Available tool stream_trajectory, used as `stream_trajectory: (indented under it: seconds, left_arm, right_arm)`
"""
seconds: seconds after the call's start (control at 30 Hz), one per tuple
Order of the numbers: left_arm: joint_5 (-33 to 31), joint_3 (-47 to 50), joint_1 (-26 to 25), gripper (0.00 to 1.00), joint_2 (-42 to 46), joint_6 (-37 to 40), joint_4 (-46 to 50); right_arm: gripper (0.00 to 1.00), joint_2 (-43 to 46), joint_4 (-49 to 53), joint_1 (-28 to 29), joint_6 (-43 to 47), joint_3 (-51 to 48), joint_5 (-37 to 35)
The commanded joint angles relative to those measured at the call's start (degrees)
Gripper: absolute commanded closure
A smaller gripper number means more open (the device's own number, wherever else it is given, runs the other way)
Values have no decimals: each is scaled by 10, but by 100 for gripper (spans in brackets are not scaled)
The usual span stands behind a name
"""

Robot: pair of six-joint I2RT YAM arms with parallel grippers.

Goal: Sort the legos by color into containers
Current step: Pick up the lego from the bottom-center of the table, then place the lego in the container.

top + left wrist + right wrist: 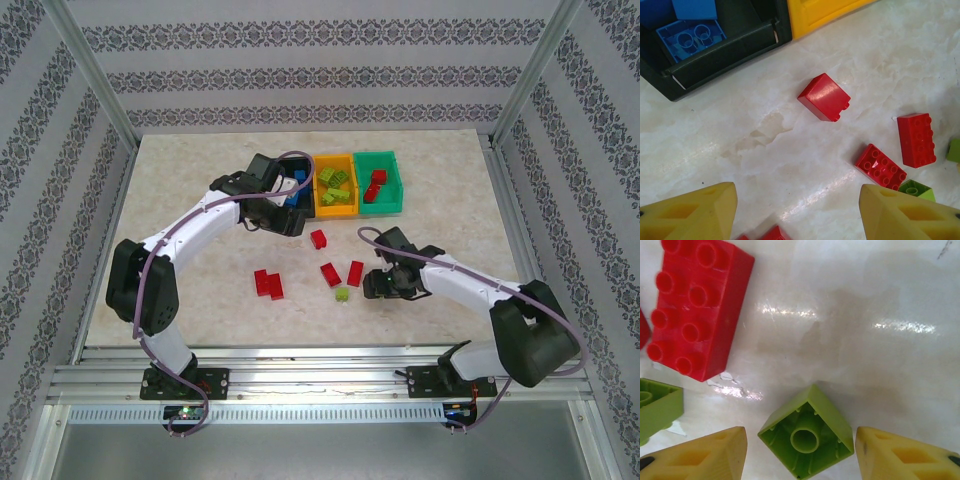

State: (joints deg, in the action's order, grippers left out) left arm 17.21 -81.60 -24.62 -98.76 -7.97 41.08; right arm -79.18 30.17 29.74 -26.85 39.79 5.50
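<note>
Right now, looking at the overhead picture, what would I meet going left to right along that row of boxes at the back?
Black bin holding blue bricks → orange-yellow bin holding lime green bricks → green bin holding red bricks.

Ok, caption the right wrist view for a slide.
Right tool open around an upturned lime green brick, a red brick studs-up nearby on the table.
</note>
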Motion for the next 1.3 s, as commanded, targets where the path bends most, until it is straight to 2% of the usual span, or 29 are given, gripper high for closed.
stream_trajectory:
  seconds: [0.0, 0.13, 0.3, 0.63, 0.73, 0.9, 1.17, 1.27]
  left_arm:
    - [11, 2, 4, 35, 21, 12, -8]
    - [13, 0, 4, 35, 18, 14, -6]
    - [12, -1, 4, 34, 17, 16, -5]
    - [-8, -1, 8, 34, 11, 29, -1]
    - [-4, -5, 13, 35, 4, 26, 5]
    - [0, -3, 16, 34, 1, 26, 5]
    - [-2, -6, 16, 35, -24, 25, 8]
    - [-7, -5, 16, 35, -28, 27, 7]
  right_arm:
    - [41, -20, 24, 8, 2, 18, -35]
    - [44, -35, 20, 14, 2, 24, -37]
    - [58, -37, 3, 18, 14, 25, -30]
    - [58, -72, -5, -2, 59, 132, -24]
    - [57, -102, -26, -17, 67, 200, 5]
    - [56, -191, -34, -31, 87, 326, 11]
    - [53, -365, 13, -68, 111, 575, 28]
    - [49, -421, 47, -82, 119, 664, 30]
